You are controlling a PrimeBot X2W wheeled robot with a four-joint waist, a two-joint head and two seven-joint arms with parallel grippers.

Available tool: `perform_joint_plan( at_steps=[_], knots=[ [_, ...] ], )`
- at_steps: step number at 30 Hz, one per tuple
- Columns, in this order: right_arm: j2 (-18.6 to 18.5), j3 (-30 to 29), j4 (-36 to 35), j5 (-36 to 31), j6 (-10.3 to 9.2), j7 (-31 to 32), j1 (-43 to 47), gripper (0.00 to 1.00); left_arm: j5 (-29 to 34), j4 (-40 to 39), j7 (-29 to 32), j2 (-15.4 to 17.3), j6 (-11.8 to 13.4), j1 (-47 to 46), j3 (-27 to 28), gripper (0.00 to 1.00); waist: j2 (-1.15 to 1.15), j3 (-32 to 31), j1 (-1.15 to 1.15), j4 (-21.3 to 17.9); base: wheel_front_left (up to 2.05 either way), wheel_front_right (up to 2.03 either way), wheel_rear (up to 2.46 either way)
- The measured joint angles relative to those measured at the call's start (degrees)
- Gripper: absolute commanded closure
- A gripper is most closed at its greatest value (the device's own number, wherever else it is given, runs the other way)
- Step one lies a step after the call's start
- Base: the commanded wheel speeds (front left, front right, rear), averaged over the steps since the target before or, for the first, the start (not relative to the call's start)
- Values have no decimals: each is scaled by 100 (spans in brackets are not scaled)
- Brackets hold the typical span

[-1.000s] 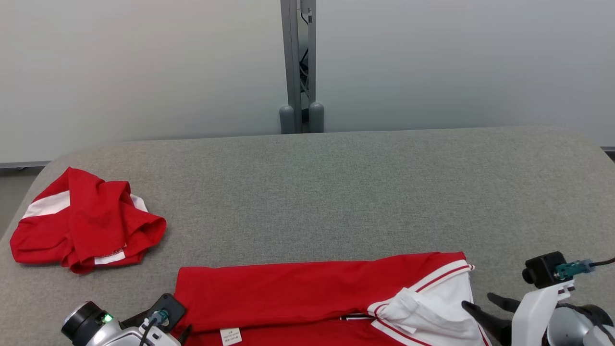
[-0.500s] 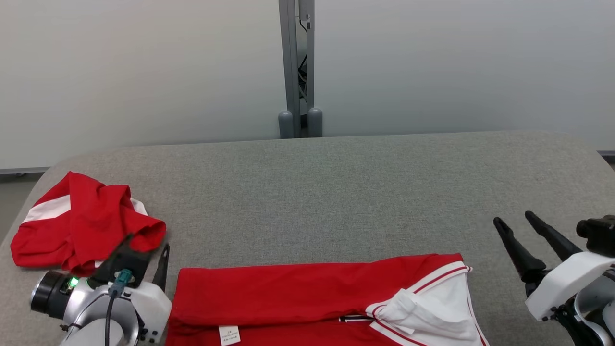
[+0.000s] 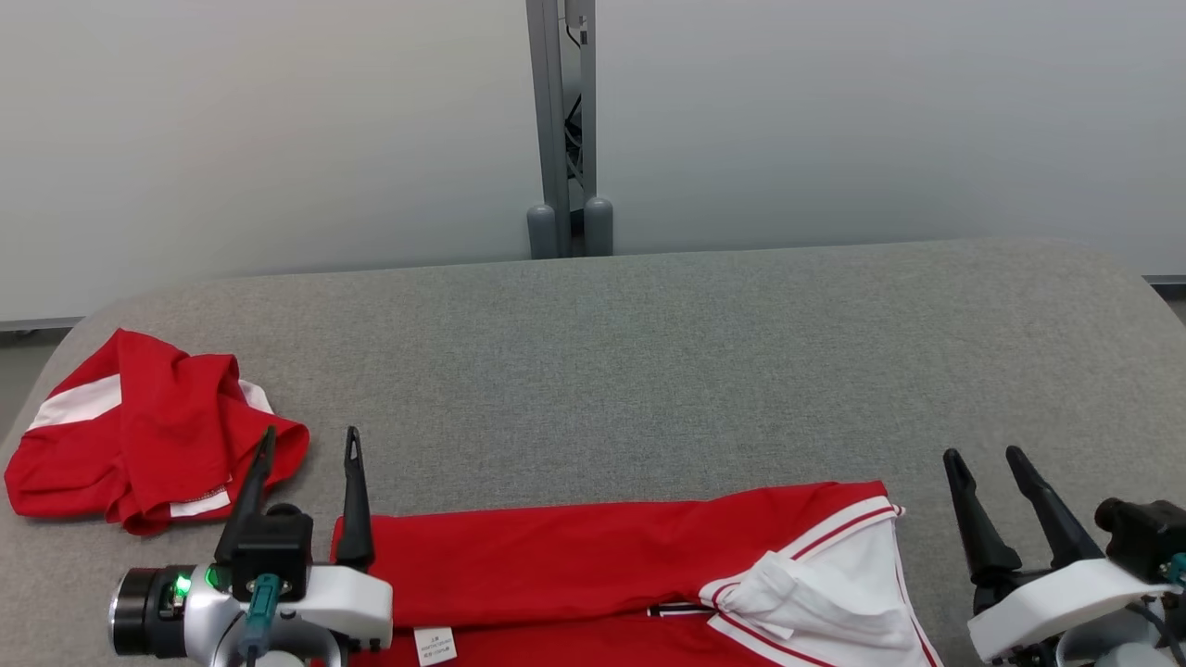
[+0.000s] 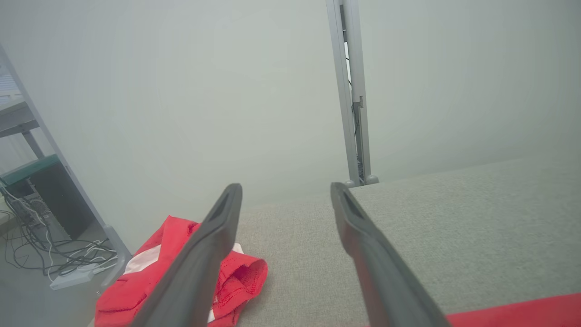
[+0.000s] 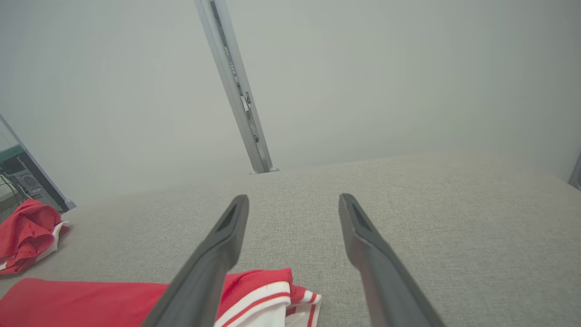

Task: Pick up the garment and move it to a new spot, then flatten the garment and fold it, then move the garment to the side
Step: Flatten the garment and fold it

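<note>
A red garment with white striped trim [image 3: 602,574] lies folded flat along the near edge of the grey table [image 3: 649,371]; its white-trimmed end [image 5: 268,295] shows in the right wrist view and a red strip of it [image 4: 522,311] in the left wrist view. My left gripper [image 3: 310,443] is open and empty above the garment's left end, fingers pointing away from me. At the garment's right, off the cloth, my right gripper [image 3: 982,459] also stands open and empty. In the wrist views the left gripper [image 4: 283,193] and right gripper [image 5: 294,200] hold nothing between their fingers.
A second red and white garment [image 3: 139,440] lies crumpled at the table's left edge, also seen as a red heap [image 4: 181,268] past the left fingers. A grey post [image 3: 561,130] stands against the pale wall behind the table. Cables [image 4: 50,263] lie on the floor at the left.
Both arms have risen off the garment, and their open fingers now point up and away. The left gripper rose from the garment's left end. The camera shifted slightly.
</note>
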Motion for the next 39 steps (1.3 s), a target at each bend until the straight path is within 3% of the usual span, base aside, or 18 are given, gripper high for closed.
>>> perform_joint_plan(
  at_steps=[5,9,17,28,39],
  knots=[
    [167,66,250,-116,0,-26,101,0,597,-164,-1,-516,-366,723,781,0,0,24,0,-34,0,0,0],
    [242,30,439,-118,0,-49,125,0,945,34,-1,-949,-853,1127,1277,0,0,55,0,-21,0,0,0],
    [357,331,1090,89,1,-48,171,0,1447,256,-1,-1322,-1443,1211,1763,0,0,118,0,82,0,0,0],
    [553,580,2079,521,1,57,-6,0,1826,434,-1,-1547,-1892,1204,2147,0,0,252,0,118,0,0,0],
    [639,931,2533,1199,0,-44,-185,0,2050,448,-1,-1647,-2051,1145,2317,0,0,354,0,204,0,0,0]
  ],
)
